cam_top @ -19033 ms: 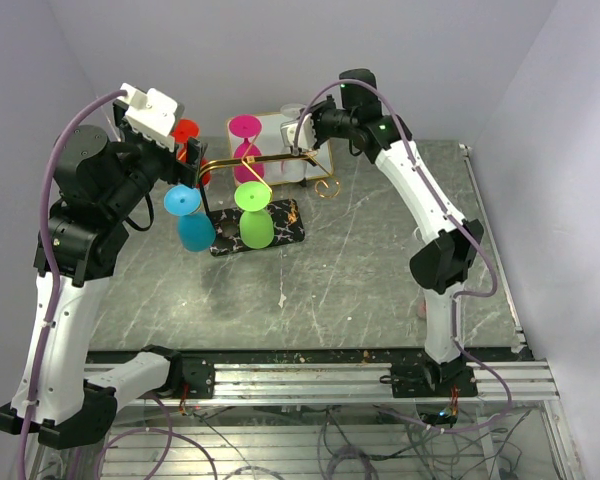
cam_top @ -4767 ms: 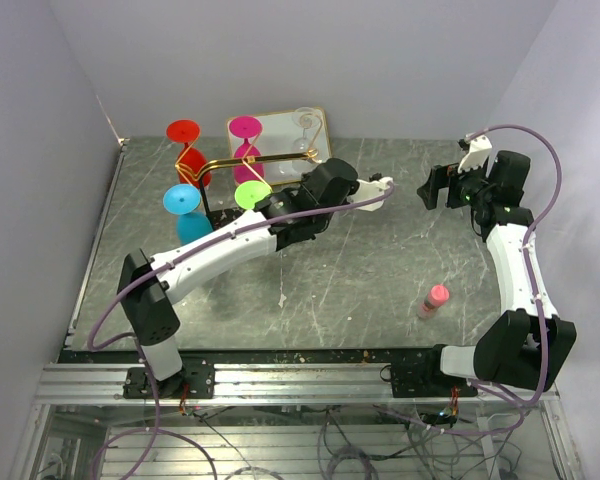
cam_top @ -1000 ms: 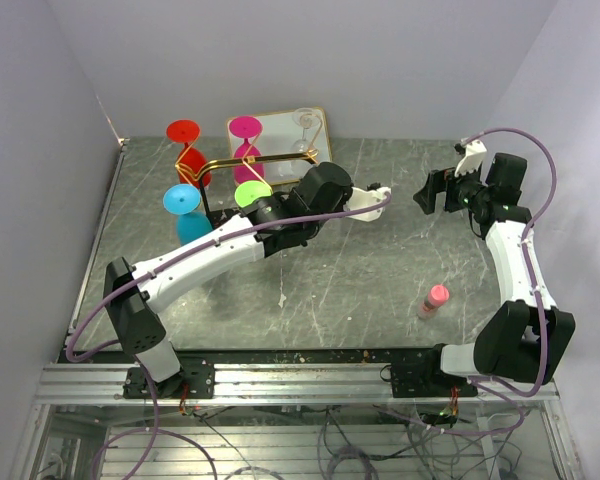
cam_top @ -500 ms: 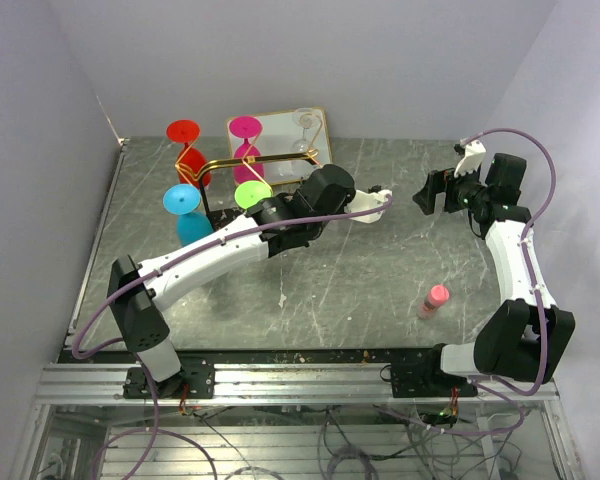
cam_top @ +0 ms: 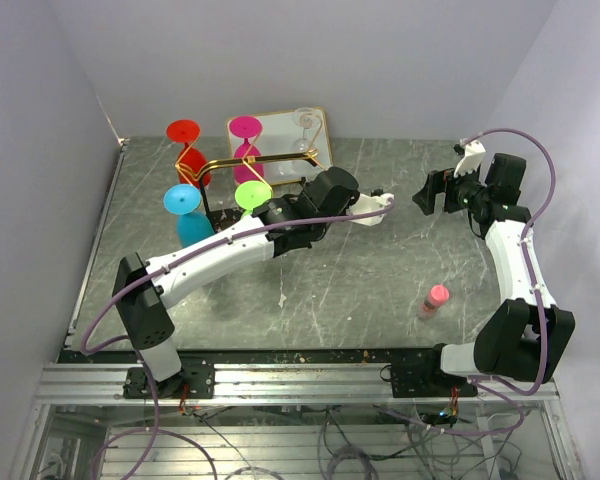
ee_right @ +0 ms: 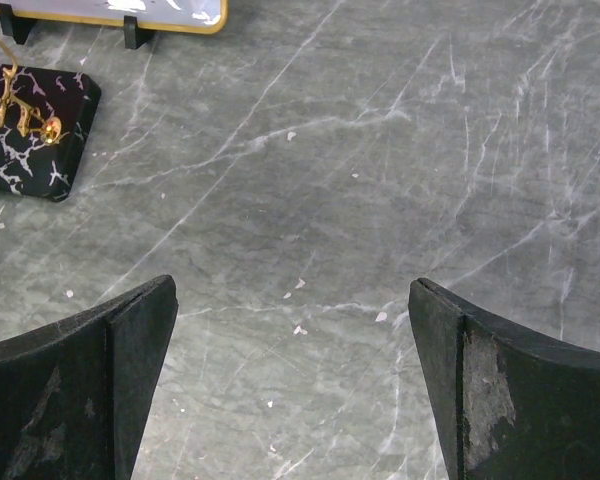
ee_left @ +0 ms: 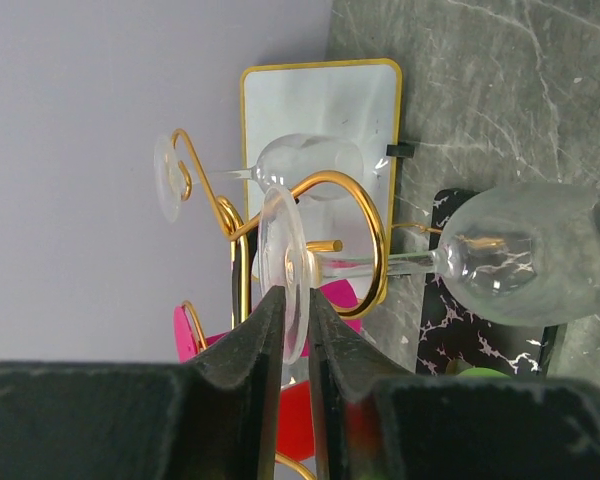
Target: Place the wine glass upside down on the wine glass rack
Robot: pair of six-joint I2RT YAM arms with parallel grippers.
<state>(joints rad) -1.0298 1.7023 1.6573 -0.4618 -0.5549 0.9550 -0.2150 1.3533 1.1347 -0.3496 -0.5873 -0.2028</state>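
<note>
A clear wine glass (ee_left: 525, 255) hangs bowl-down from the right curl of the gold wine glass rack (ee_left: 365, 230), above the rack's black marbled base (ee_left: 440, 320). My left gripper (ee_left: 297, 300) is open only a crack. Its fingers stand on either side of the rim of the glass's foot (ee_left: 285, 250). In the top view the left arm (cam_top: 230, 245) reaches across to the rack (cam_top: 230, 162) and hides this glass. My right gripper (ee_right: 292, 288) (cam_top: 425, 192) is wide open and holds nothing, off to the right over bare table.
Red (cam_top: 184, 132), pink (cam_top: 245, 127), blue (cam_top: 183, 200) and green (cam_top: 251, 194) glasses hang on the rack. Behind it stands a gold-rimmed white tray (cam_top: 280, 125), and another clear glass (ee_left: 305, 160) hangs on the rack in front of the tray. A small pink bottle (cam_top: 435, 298) stands at the front right.
The left gripper's jaws have parted slightly around the glass's foot, and the left arm has moved well across and down. The right arm has also moved well across and down.
</note>
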